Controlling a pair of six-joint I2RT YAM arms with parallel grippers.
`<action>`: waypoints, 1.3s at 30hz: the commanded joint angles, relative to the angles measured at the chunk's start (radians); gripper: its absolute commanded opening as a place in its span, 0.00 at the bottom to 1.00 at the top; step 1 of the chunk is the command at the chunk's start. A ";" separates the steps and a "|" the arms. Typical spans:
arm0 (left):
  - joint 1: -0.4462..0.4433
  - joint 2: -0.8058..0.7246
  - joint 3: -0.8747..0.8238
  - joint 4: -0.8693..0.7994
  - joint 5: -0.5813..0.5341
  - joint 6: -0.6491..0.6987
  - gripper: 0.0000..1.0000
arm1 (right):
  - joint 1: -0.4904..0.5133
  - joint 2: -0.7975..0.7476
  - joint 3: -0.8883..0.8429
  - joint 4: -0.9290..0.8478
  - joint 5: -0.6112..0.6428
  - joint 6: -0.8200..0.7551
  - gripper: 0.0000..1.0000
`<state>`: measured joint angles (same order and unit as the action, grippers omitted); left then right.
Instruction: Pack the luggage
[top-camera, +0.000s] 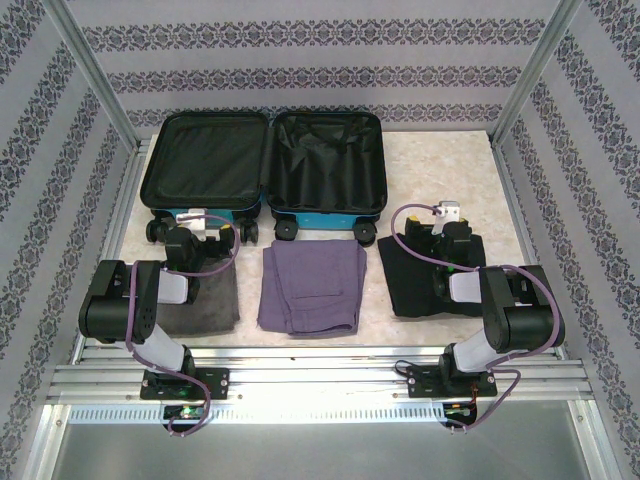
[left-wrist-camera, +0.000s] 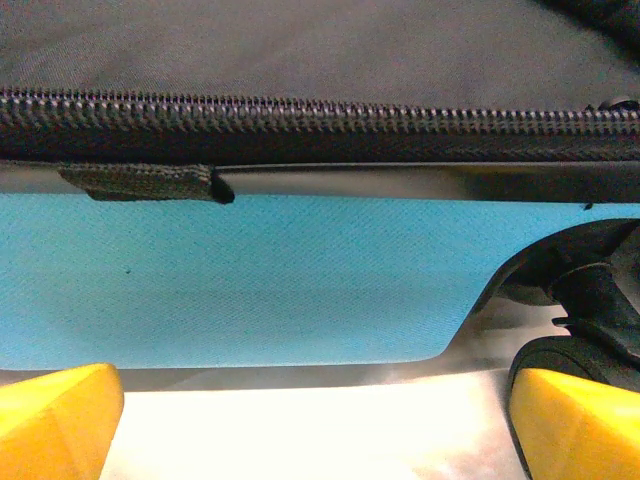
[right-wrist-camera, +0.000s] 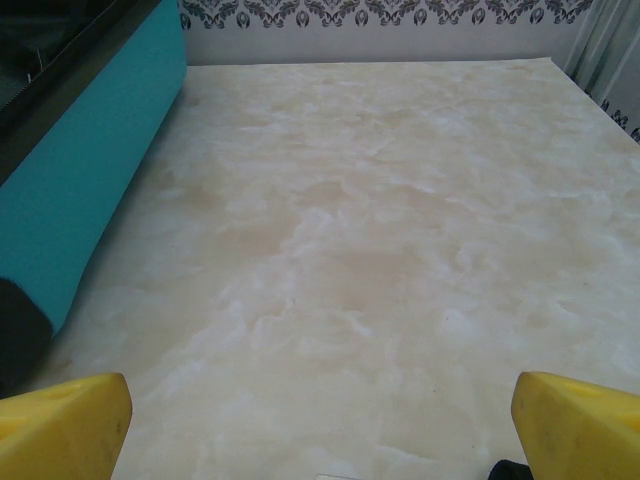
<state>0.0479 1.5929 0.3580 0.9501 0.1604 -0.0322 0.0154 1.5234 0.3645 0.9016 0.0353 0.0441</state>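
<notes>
The luggage (top-camera: 328, 155) lies open at the back of the table, both turquoise halves showing bare black lining. My left gripper (top-camera: 208, 222) hovers just in front of its left half, above the far edge of the folded grey cloth (top-camera: 210, 305). In the left wrist view the turquoise shell (left-wrist-camera: 250, 280), its zipper and a black wheel (left-wrist-camera: 590, 300) are close ahead, and the left gripper (left-wrist-camera: 315, 430) is open and holds nothing. The right gripper (top-camera: 432, 220) is over the far end of the black clothes (top-camera: 415, 280). In its own view the right gripper (right-wrist-camera: 320, 430) is open above bare table.
A folded purple garment (top-camera: 310, 285) lies at the middle front, between the grey and black piles. The marble tabletop (right-wrist-camera: 380, 220) stretches to the right of the suitcase shell (right-wrist-camera: 80, 180). Patterned walls and metal posts enclose the table on three sides.
</notes>
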 joint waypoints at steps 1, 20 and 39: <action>0.010 -0.002 0.016 0.019 -0.005 0.014 0.99 | -0.002 -0.003 0.018 0.014 -0.013 -0.017 0.98; 0.004 -0.645 0.357 -0.917 -0.210 -0.338 0.99 | 0.040 -0.555 0.373 -0.883 0.077 0.139 0.98; -0.460 -0.429 0.480 -1.484 -0.087 -0.703 0.96 | 0.370 -0.297 0.345 -1.152 -0.302 0.532 0.76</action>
<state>-0.3759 1.1351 0.8753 -0.4656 0.0498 -0.6231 0.3481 1.1896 0.7185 -0.2188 -0.2131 0.5053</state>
